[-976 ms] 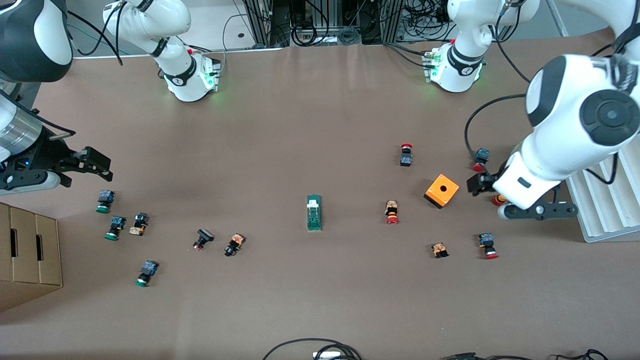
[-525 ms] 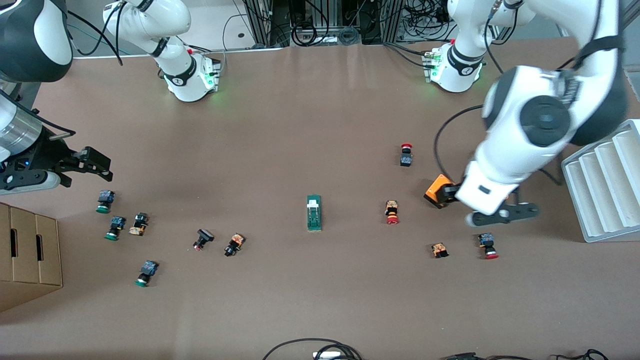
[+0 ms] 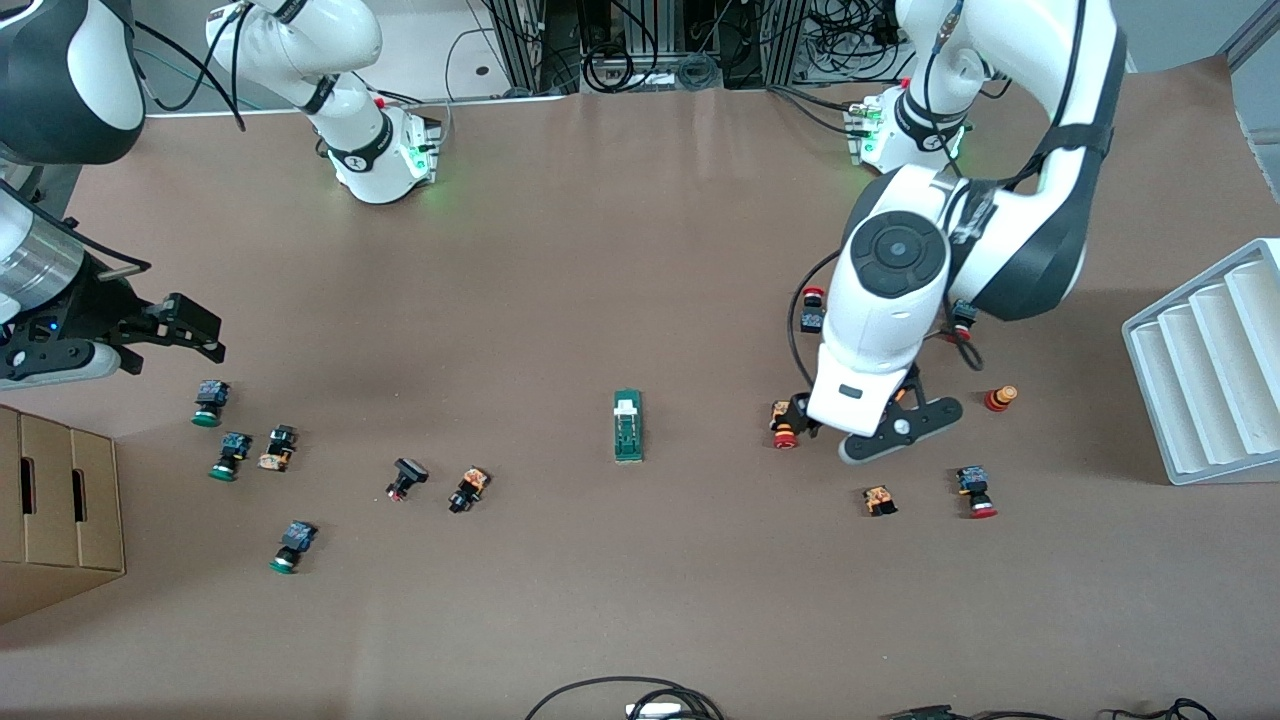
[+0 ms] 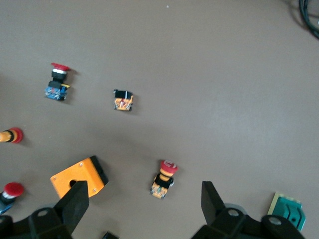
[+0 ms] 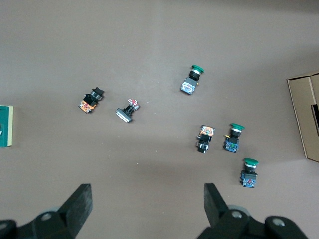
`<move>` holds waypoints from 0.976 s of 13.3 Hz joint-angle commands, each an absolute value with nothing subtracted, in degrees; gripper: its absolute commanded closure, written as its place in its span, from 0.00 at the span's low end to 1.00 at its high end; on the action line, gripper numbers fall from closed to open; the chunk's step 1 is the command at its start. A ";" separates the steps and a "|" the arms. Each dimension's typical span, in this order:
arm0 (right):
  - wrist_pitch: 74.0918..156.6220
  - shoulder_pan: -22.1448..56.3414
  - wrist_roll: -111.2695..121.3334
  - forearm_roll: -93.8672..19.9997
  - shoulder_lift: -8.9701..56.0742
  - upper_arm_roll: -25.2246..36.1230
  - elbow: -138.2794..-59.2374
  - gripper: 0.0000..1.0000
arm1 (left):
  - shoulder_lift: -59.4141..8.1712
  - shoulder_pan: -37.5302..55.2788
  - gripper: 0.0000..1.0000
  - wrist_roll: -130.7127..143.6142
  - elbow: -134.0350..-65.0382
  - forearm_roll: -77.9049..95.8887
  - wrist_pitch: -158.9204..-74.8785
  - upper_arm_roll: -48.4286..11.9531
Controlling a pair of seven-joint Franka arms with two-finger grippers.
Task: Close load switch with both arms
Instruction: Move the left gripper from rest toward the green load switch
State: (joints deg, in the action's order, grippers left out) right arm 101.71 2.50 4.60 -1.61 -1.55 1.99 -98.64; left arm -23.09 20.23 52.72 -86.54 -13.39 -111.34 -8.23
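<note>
Both grippers are wide open and hold nothing. Left gripper [image 4: 144, 204] hangs over the orange box [image 4: 79, 176] and a red button [image 4: 164, 178], toward the left arm's end of the table from the load switch [image 3: 628, 426]. Right gripper [image 3: 190, 330] waits in the air over the table toward the right arm's end, above the green buttons [image 5: 233, 137]. No writing can be read. The load switch lies flat on the table's [image 3: 600, 250] middle, untouched.

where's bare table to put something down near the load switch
Bare table lies all around the load switch, widest between it and the robot bases. Crowded toward each end: green-capped buttons by the cardboard box, red-capped buttons under the open left gripper.
</note>
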 commanded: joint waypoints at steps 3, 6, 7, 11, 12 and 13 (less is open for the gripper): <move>102.66 2.55 5.10 -0.44 -2.55 2.11 -99.67 0.00 | -28.55 21.87 0.00 55.19 -85.87 -19.24 -119.70 -7.82; 102.66 2.55 5.10 -0.44 -2.46 2.11 -99.67 0.00 | -29.44 25.39 0.00 58.27 -86.39 -24.68 -121.72 -5.20; 102.57 2.55 5.10 -0.44 -2.46 2.11 -99.67 0.00 | -29.27 27.40 0.00 58.27 -87.09 -26.35 -122.95 -2.40; 102.66 2.55 5.10 -0.44 -2.46 2.20 -99.67 0.00 | -31.19 30.23 0.00 60.89 -89.38 -26.10 -133.13 -0.44; 102.57 2.46 5.10 -0.44 -2.55 2.11 -99.67 0.00 | -32.33 32.50 0.00 63.08 -89.38 -26.54 -134.55 0.95; 102.57 2.55 5.10 -0.44 -2.55 2.11 -99.67 0.00 | -32.95 36.61 0.00 63.98 -89.56 -26.80 -134.65 3.84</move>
